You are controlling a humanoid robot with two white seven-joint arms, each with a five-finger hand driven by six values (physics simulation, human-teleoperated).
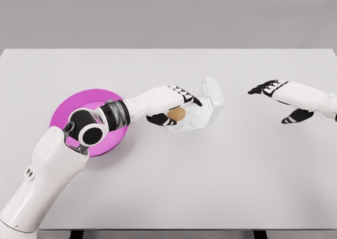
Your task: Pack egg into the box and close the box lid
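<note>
Left hand over the far-left corner of the box, fingers curled round the egg. Egg low over the box's left cup, possibly touching it; contact not clear from the head view. Box a clear plastic tray near the middle of the white surface, lid up and tilted back on the far right side. Right-hand cup of the tray empty, by the look of it.

Pink plate to the left of the box, partly hidden under the left forearm; nothing visible on its bare part.

Right hand well apart from the box on the right, hovering above the surface, fingers loosely spread, holding nothing.

Progress, as a judgement: about halfway. Egg brought to the box and nearly seated, but not yet released. Left to do: let go of the egg into the cup, clear the left hand away, swing the lid down and press it shut. Lid fully open now, so closing not yet begun. Right hand placed on the lid's side, likely the one for closing.
</note>
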